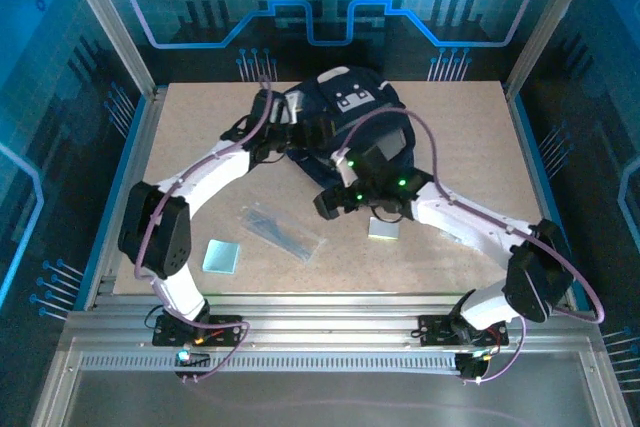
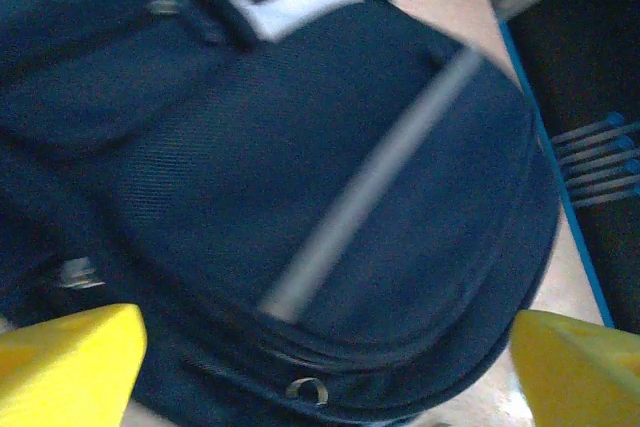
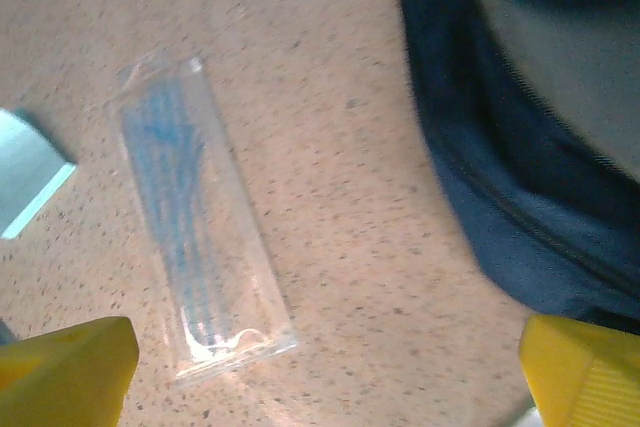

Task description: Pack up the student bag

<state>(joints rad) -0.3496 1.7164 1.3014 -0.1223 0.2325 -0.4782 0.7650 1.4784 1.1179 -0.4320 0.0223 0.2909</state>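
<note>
Both arms rise from their bases and fold at the elbows, which jut outward; the left forearm stretches far forward, its left gripper [image 1: 272, 115] with yellow fingertips [image 2: 70, 362] spread wide; the right forearm angles inward, the right gripper [image 1: 336, 201] nearer, its fingertips [image 3: 65, 372] equally wide apart

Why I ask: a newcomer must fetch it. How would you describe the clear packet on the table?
Find the student bag at the far middle of the table. On its near side lies the clear packet, between one pale square and another. It alone is long, narrow and see-through, with bluish contents.
</note>
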